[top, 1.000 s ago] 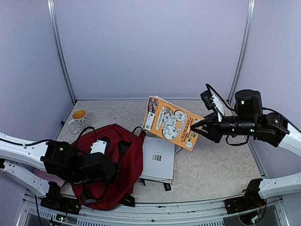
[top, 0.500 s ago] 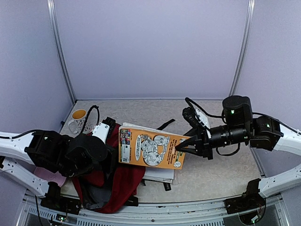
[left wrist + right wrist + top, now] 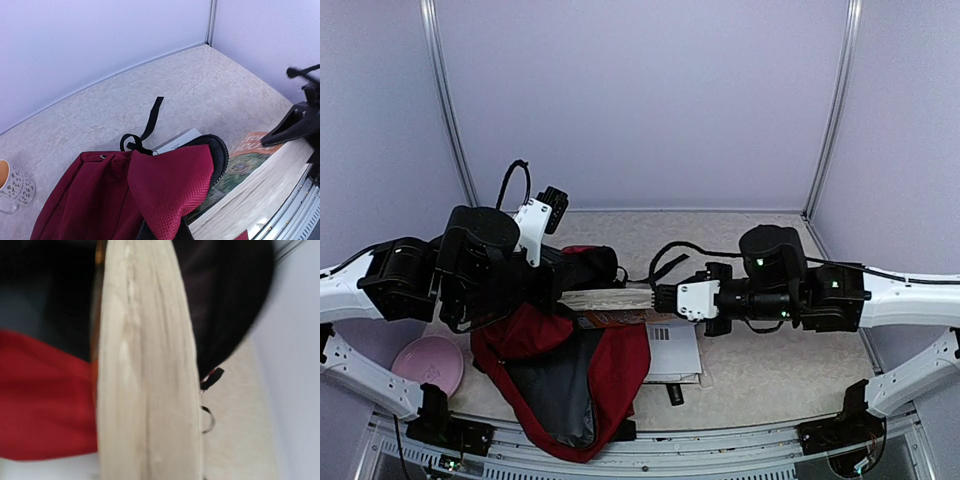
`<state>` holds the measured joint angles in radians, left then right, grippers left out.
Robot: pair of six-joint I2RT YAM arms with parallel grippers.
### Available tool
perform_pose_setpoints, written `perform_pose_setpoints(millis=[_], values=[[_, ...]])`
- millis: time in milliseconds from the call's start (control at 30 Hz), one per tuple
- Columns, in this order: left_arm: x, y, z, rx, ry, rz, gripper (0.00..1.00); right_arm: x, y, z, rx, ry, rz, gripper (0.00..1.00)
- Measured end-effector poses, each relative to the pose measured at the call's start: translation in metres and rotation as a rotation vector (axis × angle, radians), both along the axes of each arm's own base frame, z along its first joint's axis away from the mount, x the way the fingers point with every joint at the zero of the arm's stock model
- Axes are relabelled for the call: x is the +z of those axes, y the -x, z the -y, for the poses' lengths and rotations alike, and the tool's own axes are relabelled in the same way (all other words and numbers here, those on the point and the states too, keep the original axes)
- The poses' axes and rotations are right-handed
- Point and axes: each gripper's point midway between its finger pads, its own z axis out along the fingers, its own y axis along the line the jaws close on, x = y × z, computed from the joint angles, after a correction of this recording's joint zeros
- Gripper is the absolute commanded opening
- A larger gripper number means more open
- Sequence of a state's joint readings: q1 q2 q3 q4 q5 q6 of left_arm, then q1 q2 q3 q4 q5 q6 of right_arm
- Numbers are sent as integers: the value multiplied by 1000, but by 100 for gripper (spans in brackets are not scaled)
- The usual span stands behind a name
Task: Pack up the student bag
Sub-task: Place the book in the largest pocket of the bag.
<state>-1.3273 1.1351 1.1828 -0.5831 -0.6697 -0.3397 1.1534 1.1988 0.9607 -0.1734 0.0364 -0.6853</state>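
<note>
The student bag (image 3: 623, 362) sits at the left-centre of the surface (image 3: 770, 370). Its lower part sags toward the near edge, with the grey-black lining turned up, and its top is raised off the surface. The left claw (image 3: 582, 270) is pinched together on the red fabric at the top of the bag. It holds up a flap so that the black-rimmed mouth faces right.

The right claw (image 3: 659, 298) is clamped on the far-right end of a thick book (image 3: 610, 299), which is held level and edge-on. From above the cream page block shows, and the left wrist view shows part of the orange cover. The book's left end is inside the bag's mouth, under the raised flap.

A flat white item with a barcode (image 3: 676, 350) lies on the surface just below the held book, partly covered by the bag. A black strap (image 3: 152, 116) trails from the bag toward the far side. A pink bowl (image 3: 428, 361) rests at the near left, beside the bag. A patterned mug (image 3: 12, 187) stands at the far left.
</note>
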Motion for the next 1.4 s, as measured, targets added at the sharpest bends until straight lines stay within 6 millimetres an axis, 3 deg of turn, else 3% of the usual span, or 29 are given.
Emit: perform_pose_setpoints(millis=[200, 400, 800, 933, 1033, 1167, 1300, 1400], values=[[15, -26, -3, -16, 54, -19, 0, -39, -21, -14, 14, 208, 232, 0], [20, -36, 7, -88, 110, -49, 0, -37, -35, -46, 11, 260, 446, 0], [29, -39, 25, -187, 199, -73, 0, -28, -92, -102, -174, 301, 740, 0], [31, -48, 19, -162, 219, -71, 0, -23, -88, -103, -189, 286, 765, 0], [32, -55, 6, -126, 237, -69, 0, -16, -69, -96, -124, 250, 726, 0], [27, -61, -9, -86, 248, -73, 0, 21, -41, -73, -74, 135, 696, 0], [25, -58, -5, -110, 259, -88, 0, 48, -36, -67, -91, 66, 721, 0], [26, -56, -1, -134, 269, -97, 0, 42, -41, -70, -93, 82, 733, 0]])
